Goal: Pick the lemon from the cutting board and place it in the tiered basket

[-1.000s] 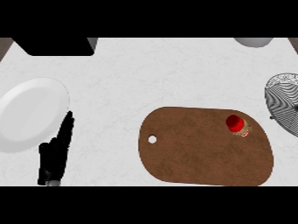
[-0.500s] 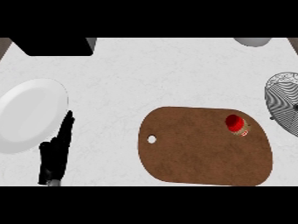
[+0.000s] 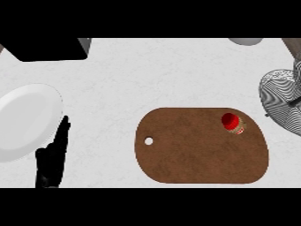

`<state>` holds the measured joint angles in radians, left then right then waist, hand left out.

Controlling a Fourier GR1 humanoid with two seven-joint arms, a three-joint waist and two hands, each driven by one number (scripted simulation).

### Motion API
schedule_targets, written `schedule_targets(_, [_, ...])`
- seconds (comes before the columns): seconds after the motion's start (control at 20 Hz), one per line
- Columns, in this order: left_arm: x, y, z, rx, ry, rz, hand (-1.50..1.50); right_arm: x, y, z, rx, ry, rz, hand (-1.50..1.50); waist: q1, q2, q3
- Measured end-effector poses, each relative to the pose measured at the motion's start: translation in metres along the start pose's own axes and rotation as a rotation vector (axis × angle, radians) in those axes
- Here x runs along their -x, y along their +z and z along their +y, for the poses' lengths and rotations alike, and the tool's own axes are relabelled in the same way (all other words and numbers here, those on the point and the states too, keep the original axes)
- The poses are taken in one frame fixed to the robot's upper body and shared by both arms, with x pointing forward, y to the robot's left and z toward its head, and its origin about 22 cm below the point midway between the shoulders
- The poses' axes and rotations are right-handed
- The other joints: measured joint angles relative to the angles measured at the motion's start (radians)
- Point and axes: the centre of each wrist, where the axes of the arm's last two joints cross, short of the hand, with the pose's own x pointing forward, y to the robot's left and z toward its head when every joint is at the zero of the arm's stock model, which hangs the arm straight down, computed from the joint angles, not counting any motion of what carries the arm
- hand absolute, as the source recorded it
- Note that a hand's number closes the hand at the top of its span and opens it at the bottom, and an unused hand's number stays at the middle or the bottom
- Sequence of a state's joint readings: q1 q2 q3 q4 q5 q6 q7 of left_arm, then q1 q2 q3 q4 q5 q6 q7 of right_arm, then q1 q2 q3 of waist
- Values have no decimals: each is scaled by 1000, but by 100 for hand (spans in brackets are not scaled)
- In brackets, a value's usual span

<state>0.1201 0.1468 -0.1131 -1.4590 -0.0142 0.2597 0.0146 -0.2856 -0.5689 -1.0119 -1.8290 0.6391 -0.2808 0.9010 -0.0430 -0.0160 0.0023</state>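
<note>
A brown cutting board (image 3: 198, 152) with a small hole near its left end lies on the white counter at lower right. On its upper right part sits a small red-topped object with a tan side (image 3: 233, 122); no yellow lemon shows. The wire tiered basket (image 3: 293, 99) stands at the right edge, partly cut off. My left hand (image 3: 54, 154) rests at the lower left beside the plate, fingers straight and pointing up, holding nothing. My right hand does not show.
A white plate (image 3: 19, 121) lies at the left edge, just left of my left hand. A black block (image 3: 45, 48) occupies the top left corner. A grey rounded object (image 3: 245, 41) peeks in at the top right.
</note>
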Motion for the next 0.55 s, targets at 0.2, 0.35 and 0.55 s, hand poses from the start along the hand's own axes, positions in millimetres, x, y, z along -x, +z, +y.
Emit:
schedule_targets(0.2, [5,4,3,-21,8,5,0,8,0,-62,26,-20,8,-150,-23,-6,0])
schedule_targets(0.35, [7,6,9,-33,10,17,0,21,5,-103,18,-11,16,-150,-41,-10,0])
schedule_targets(0.55, [10,9,15,-47,9,18,0,33,6,-153,-19,-9,21,-150,-53,-13,1])
